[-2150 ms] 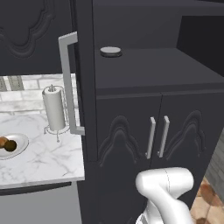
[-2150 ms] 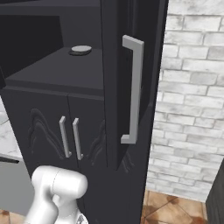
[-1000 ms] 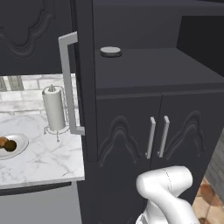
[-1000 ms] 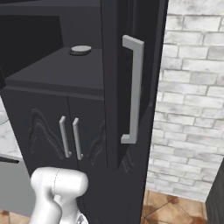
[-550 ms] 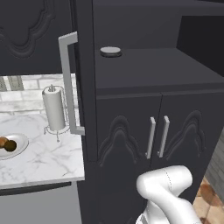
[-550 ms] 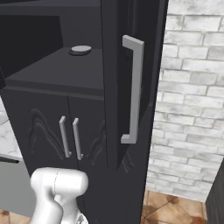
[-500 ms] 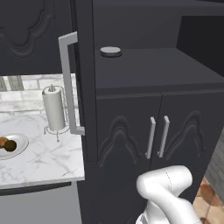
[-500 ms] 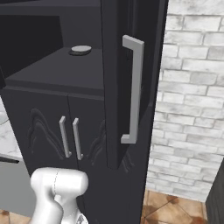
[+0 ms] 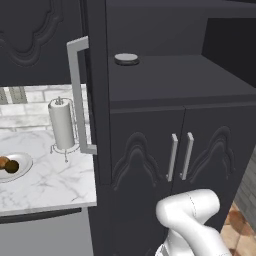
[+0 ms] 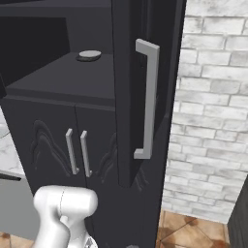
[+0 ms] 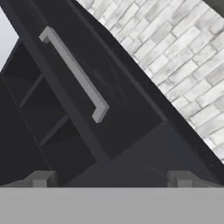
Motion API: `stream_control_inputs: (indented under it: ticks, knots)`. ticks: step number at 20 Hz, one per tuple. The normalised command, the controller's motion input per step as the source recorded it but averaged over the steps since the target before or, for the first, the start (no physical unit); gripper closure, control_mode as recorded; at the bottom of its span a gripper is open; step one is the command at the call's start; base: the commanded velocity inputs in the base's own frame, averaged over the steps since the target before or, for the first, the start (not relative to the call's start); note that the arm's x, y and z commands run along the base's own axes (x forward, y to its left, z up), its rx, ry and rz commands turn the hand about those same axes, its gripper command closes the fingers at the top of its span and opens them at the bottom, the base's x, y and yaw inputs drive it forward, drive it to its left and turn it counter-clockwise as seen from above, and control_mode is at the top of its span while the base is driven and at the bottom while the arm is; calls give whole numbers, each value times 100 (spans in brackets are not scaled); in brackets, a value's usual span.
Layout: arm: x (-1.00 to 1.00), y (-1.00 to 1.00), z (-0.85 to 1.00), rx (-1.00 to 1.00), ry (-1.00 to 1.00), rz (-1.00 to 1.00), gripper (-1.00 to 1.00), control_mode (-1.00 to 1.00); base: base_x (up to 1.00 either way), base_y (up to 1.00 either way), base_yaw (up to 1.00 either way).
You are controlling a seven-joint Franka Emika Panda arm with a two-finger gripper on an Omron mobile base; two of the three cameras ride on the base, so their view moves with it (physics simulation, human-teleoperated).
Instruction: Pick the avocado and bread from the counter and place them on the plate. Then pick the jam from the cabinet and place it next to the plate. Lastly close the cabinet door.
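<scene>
- Pincer (image 11: 109,178) released, tips spread wide at the bottom of the hand view, nothing between them; it hangs low in front of the cabinet, camera tilted up along the open cabinet door (image 11: 109,87).
- Door's long bar handle (image 11: 75,72) lies ahead of and above the tips, well apart. Dark shelves (image 11: 39,113) open beside the door edge.
- Judgement: the jam leg is the step in hand, though the jam jar is not made out. A flat grey disc (image 9: 126,58) sits on the shelf ledge above the short paired doors (image 9: 180,156); cannot tell what it is.
- To do it well: raise the hand clear of the door edge and handle, square the spread tips to the item before closing, and come in level so the ledge is not struck.
- Farther left, on the table (image 9: 50,185): the plate (image 9: 20,170) near its left edge, with the bread (image 9: 3,162) and the avocado (image 9: 12,166) touching on it. A paper towel stand (image 9: 63,129) stands behind, near the door; leave room beside the plate.
</scene>
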Motion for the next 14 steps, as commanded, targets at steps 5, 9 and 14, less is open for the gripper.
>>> stream_control_inputs:
  ticks: [5,9,14]
  knots:
    - [36,-30,-15,18,9,0,-100,-100,0,0,0]
    - [31,-21,-20,15,11,0,-100,-100,0,0,0]
    - [26,-12,-15,10,11,0,-100,-100,0,0,0]
